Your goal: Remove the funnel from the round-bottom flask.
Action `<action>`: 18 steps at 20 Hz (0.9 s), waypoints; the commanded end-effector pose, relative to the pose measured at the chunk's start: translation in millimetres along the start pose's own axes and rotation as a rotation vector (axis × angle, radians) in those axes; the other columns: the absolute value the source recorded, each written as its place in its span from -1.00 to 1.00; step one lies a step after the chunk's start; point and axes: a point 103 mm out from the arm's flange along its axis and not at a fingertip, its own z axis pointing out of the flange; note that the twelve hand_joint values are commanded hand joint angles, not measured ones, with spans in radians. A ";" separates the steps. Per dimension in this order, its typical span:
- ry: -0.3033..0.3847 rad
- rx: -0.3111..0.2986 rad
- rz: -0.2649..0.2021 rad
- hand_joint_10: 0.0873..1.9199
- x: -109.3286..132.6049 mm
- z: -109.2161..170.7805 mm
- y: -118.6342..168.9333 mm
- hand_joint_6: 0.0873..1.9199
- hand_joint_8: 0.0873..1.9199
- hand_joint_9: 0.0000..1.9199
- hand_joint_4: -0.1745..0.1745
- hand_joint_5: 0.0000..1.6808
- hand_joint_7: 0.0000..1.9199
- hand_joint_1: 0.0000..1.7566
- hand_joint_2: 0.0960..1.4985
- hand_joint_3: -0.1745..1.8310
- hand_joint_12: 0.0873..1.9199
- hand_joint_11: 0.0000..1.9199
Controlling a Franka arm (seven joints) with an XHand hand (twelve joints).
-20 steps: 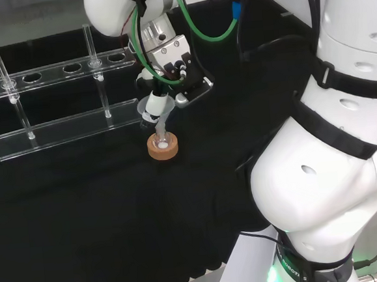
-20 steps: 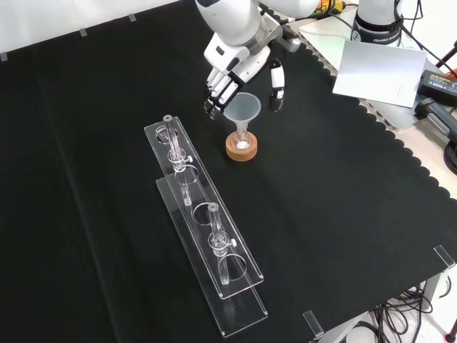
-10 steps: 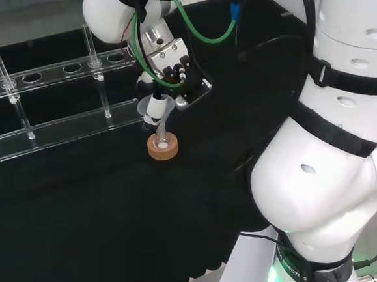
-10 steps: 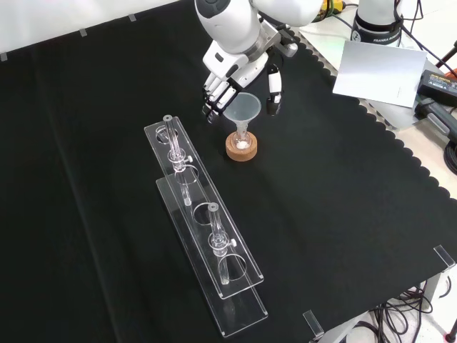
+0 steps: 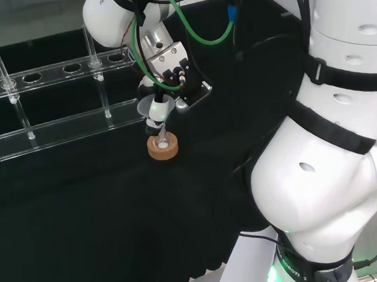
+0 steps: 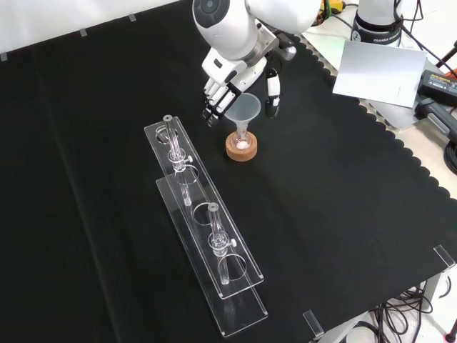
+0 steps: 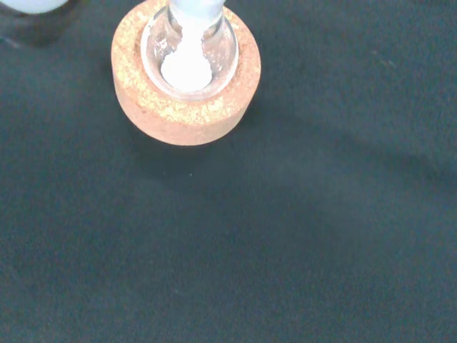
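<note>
Hand (image 6: pixel 235 75) spread around funnel (image 6: pixel 243 108) in cork-ringed flask (image 7: pixel 187 53) holding white powder (image 7: pixel 186 70).

A bench draped in black cloth (image 6: pixel 343 214) carries the ware. Near the middle of the front view sits a cork ring (image 6: pixel 241 148), with a round-bottom flask (image 7: pixel 188 53) nested in it that holds some white powder. At about seven o'clock from the ring lies a long clear acrylic test-tube rack (image 6: pixel 207 236), running diagonally toward five o'clock.
</note>
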 end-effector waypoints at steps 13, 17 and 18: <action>-0.075 -0.076 0.032 -0.46 4.5 -1.2 0.1 -1.00 -0.38 -0.36 -0.15 -0.63 -0.66 -0.17 -0.12 -0.45 0.41 -0.53; -0.085 -0.104 0.040 -0.51 5.1 -4.7 -2.0 -1.00 -0.39 -0.24 -0.14 -0.52 -0.52 -0.15 -0.08 -0.39 0.36 -0.45; -0.089 -0.108 0.040 -0.52 5.9 -6.3 -2.4 -1.00 -0.39 -0.21 -0.14 -0.49 -0.50 -0.14 -0.06 -0.38 0.35 -0.44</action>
